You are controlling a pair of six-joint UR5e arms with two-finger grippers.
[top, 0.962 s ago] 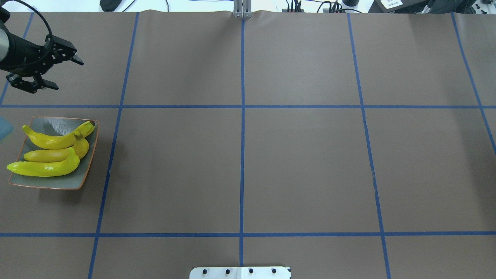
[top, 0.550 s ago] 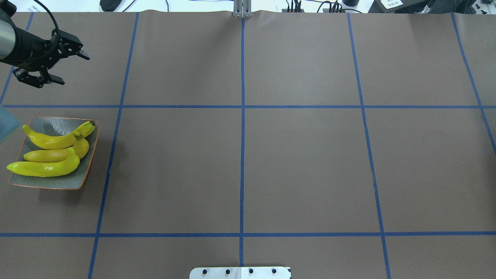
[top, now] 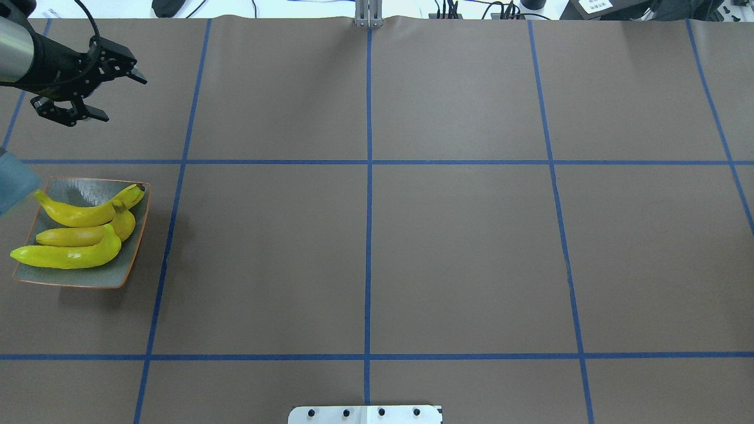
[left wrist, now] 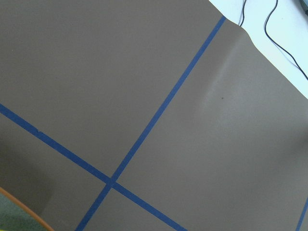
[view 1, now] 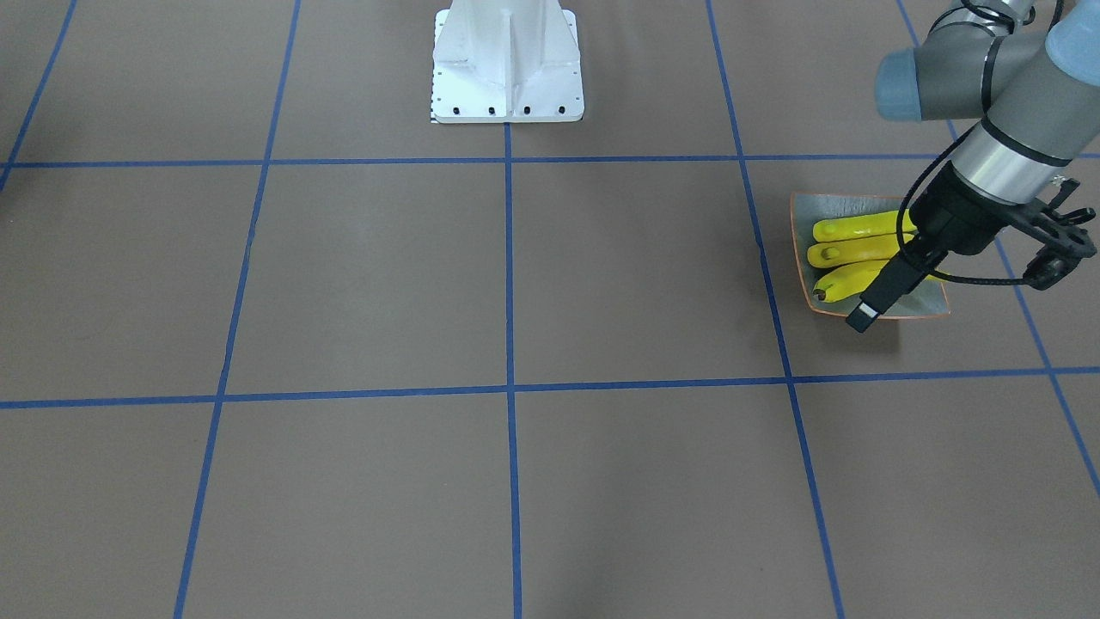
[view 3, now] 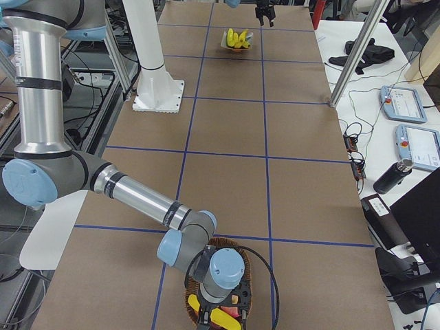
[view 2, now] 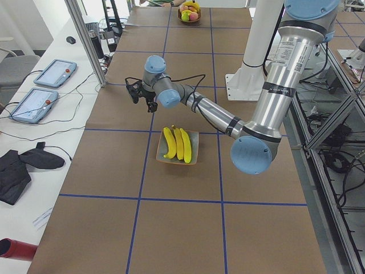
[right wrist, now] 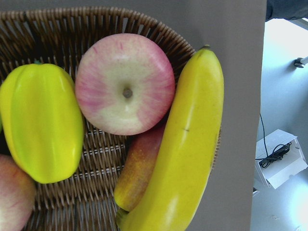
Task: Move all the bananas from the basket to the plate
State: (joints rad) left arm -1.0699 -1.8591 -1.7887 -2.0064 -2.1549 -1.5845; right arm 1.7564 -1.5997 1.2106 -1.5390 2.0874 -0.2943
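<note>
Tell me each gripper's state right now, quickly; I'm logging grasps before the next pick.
Left gripper: open, holding nothing.
Right gripper: at the basket; cannot be told whether open or closed.

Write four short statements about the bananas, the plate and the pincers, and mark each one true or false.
1. Three bananas lie on the plate. True.
2. The left arm is carrying a banana. False: the left pincer is open and empty, above bare table beyond the plate.
3. One banana lies in the wicker basket beside an apple. True.
4. The plate sits at the table's centre. False: it is near the table's end on the robot's left.
</note>
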